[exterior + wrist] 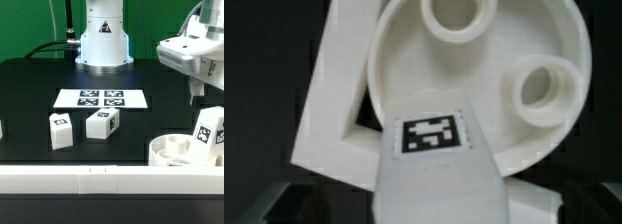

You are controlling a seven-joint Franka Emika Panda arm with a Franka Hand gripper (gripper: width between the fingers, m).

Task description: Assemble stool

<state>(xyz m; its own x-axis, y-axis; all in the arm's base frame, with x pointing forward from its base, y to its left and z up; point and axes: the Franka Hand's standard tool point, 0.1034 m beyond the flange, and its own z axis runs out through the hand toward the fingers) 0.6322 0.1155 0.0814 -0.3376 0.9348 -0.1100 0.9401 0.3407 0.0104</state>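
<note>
The round white seat (172, 151) lies at the exterior view's lower right, against the front rail, with its round sockets facing up. In the wrist view the seat (438, 70) fills the frame and shows two sockets. My gripper (204, 104) hangs over the seat and is shut on a tagged white leg (208, 131). The leg's lower end stands at the seat's right side. In the wrist view this leg (434, 140) runs from between my jaws (441, 206) onto the seat. Two more legs (60, 131) (102, 122) lie loose on the black table.
The marker board (100, 98) lies in the middle of the table, in front of the robot base (104, 40). A long white rail (90, 181) runs along the front edge. Something white shows at the exterior view's far left edge (2, 128).
</note>
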